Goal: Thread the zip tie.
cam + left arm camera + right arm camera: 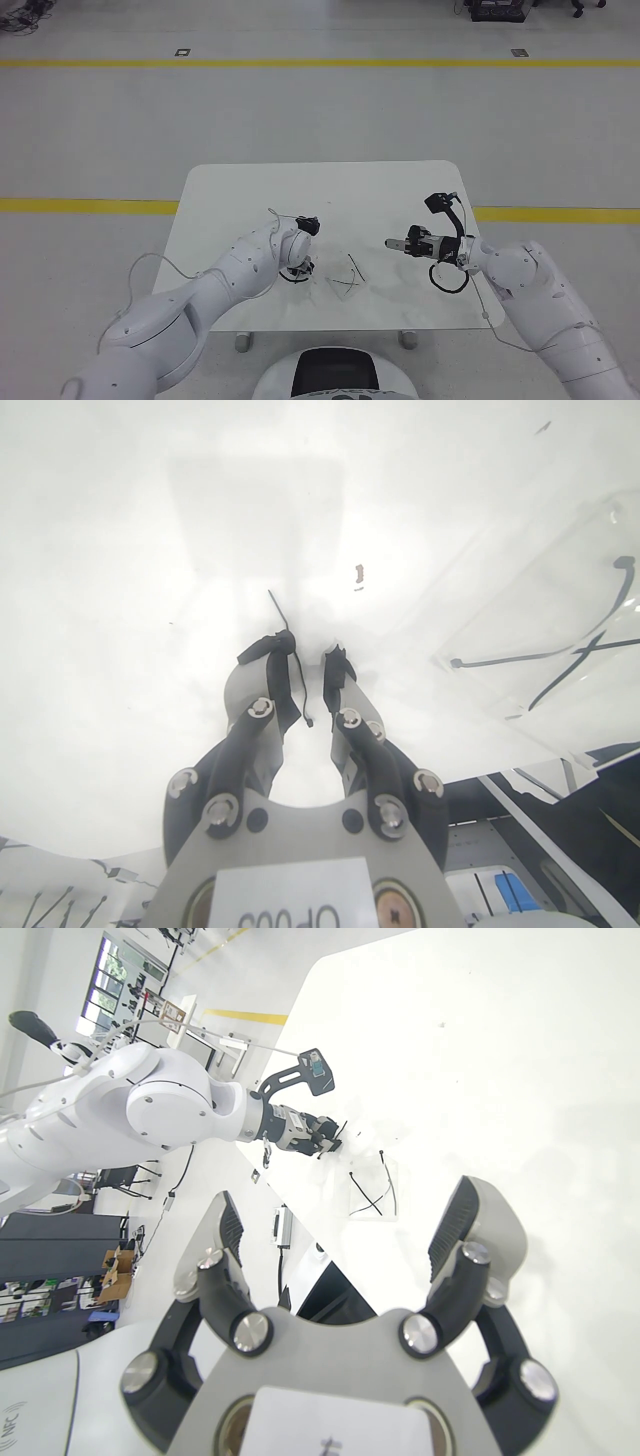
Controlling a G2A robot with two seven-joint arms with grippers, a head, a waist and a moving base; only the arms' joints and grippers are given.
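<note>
1. I am counting 2 grippers, 1 white table (400,190), 1 clear tray (500,600) and 4 ties in all. That is 1 loose zip tie (278,611) and what I am reading as 3 spare ties (505,660) crossing one another inside the tray.
2. The zip tie is lying on the table outside the tray, just beside it, on the left arm's side.
3. The left gripper (311,647) is pointing down right over that zip tie, with its fingers standing a little apart. The tie is running along the gap between them and passing the tip of 1 taped finger (272,680), its thin tail poking out beyond.
4. I am not able to tell whether that fingertip is touching the tie.
5. The right gripper (347,1190) is hovering above the table on the tray's other side, well apart from the zip tie. Its jaws are spreading wide and holding nothing.
</note>
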